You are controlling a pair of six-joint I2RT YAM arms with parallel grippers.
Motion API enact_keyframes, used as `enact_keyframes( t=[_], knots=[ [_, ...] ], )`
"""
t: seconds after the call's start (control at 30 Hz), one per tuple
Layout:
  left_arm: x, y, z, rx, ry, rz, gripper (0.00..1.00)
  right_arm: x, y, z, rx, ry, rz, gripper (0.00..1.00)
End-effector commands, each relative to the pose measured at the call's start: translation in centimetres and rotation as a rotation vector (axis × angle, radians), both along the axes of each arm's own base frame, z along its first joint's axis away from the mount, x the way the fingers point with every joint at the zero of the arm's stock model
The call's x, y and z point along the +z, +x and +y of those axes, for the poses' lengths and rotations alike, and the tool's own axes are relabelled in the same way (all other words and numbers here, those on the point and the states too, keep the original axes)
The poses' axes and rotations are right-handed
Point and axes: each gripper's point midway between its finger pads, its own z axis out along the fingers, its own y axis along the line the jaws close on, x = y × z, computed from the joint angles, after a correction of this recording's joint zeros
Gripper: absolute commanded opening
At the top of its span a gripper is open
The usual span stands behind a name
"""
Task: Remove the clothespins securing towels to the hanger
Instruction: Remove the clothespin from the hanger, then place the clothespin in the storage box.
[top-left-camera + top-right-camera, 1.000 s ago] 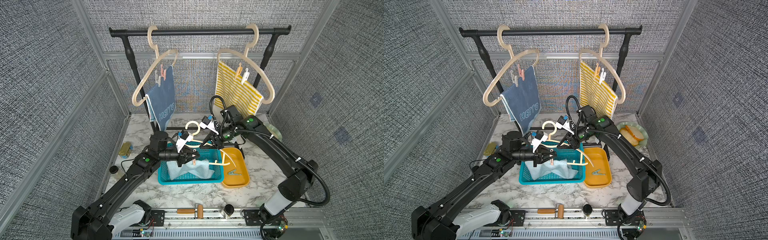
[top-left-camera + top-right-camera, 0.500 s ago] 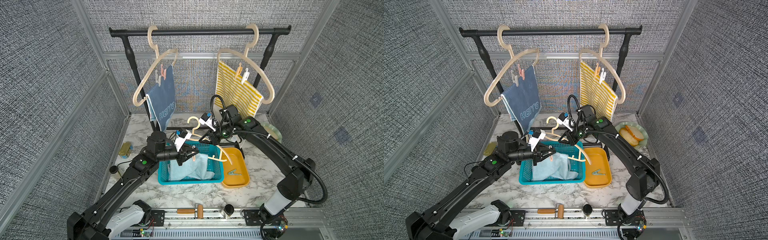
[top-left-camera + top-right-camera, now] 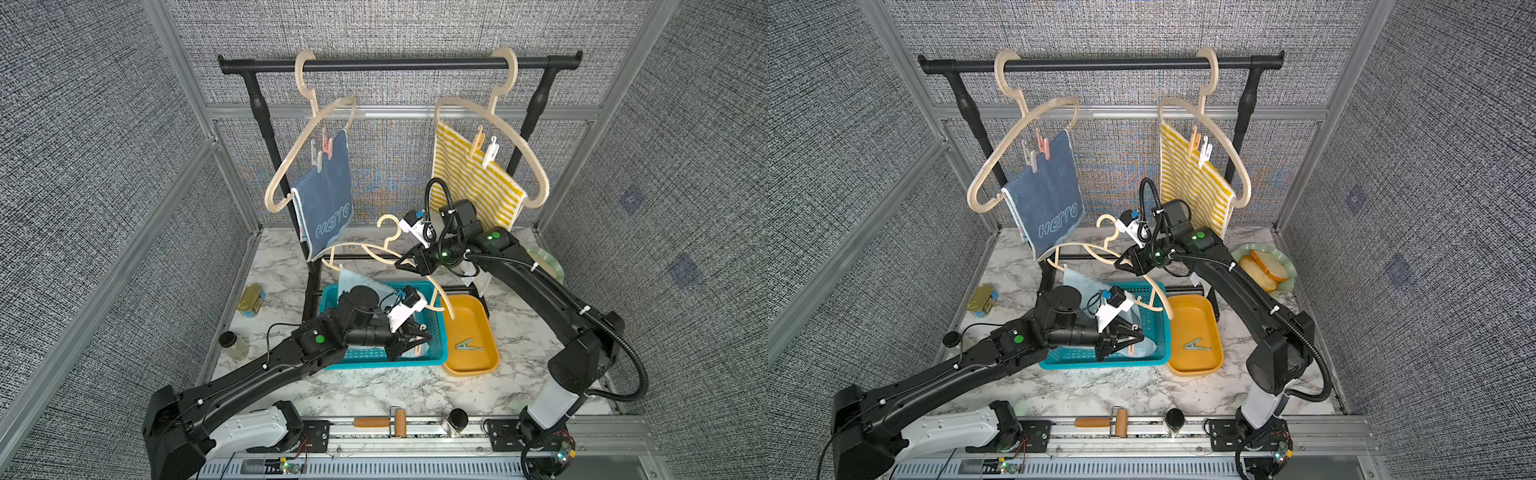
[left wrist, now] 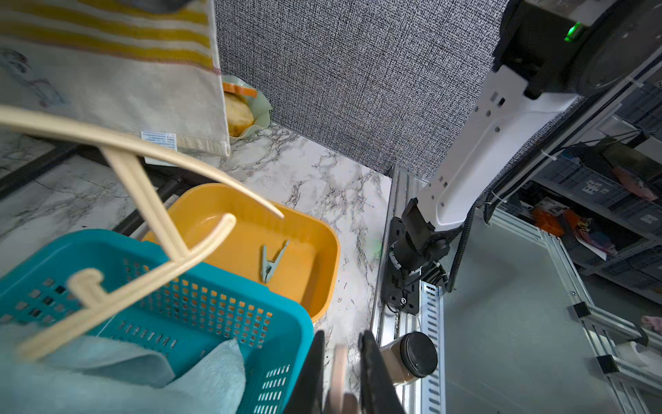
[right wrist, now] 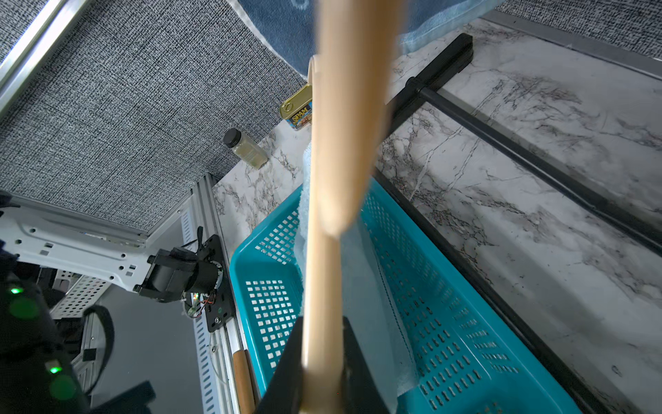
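Note:
My left gripper [image 3: 415, 337] [image 4: 342, 338] hovers over the front right corner of the teal basket [image 3: 436, 357], shut on a pale beige clothespin [image 4: 338, 369]. My right gripper [image 3: 401, 262] [image 5: 322, 320] is shut on a loose beige hanger [image 3: 365, 248] [image 5: 344, 125], holding it above the basket. A light aqua towel [image 3: 353, 277] [image 4: 207, 376] hangs from that hanger into the basket. A mint clothespin [image 3: 468, 345] lies in the orange tray [image 3: 490, 365]. On the rail, a dark blue HELLO towel [image 3: 328, 195] is pinned by pink [image 3: 327, 146] and beige [image 3: 318, 161] clothespins. A yellow striped towel [image 3: 469, 183] is held by orange [image 3: 477, 143] and white [image 3: 490, 150] ones.
The black rack [image 3: 399, 64] stands at the back, its base bar behind the basket. A Spam can [image 3: 251, 300] and small jar [image 3: 232, 345] sit at the left. A plate of bread [image 3: 1264, 264] is at the right. A roller [image 3: 399, 422] and a dark-lidded jar [image 3: 455, 419] lie on the front rail.
My left gripper has drawn away from the hanger, rightward and toward the front, with the clothespin in it. The right gripper has moved the hanger a little toward the back. The aqua towel still hangs from the hanger into the basket.

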Motion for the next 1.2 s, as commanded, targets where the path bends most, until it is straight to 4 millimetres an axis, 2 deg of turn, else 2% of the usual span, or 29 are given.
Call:
enact_keyframes(
  t=[0.0, 0.17, 0.4, 0.83, 0.97, 1.17],
  knots=[
    [0.0, 0.0, -2.1, 0.019, -0.072, 0.020, 0.00, 1.7, 0.9, 0.3, -0.024, 0.053, -0.026, 0.00],
    [-2.2, -1.0, -5.9, -0.003, -0.100, 0.078, 0.00, 2.3, 1.4, -0.1, -0.046, 0.075, -0.037, 0.00],
    [-4.9, 0.1, -10.1, 0.007, -0.034, 0.103, 0.00, 2.6, 1.6, -0.9, -0.067, 0.096, -0.033, 0.00],
    [-11.1, 3.3, -15.3, 0.081, 0.109, 0.163, 0.00, 2.4, 1.8, -2.5, -0.109, 0.091, -0.043, 0.00],
    [-13.1, 4.5, -15.7, 0.137, 0.190, 0.171, 0.00, 2.5, 1.7, -2.5, -0.105, 0.095, -0.041, 0.00],
    [-15.3, 5.0, -15.6, 0.156, 0.299, 0.178, 0.31, 2.5, 1.7, -2.6, -0.104, 0.096, -0.041, 0.00]
  ],
)
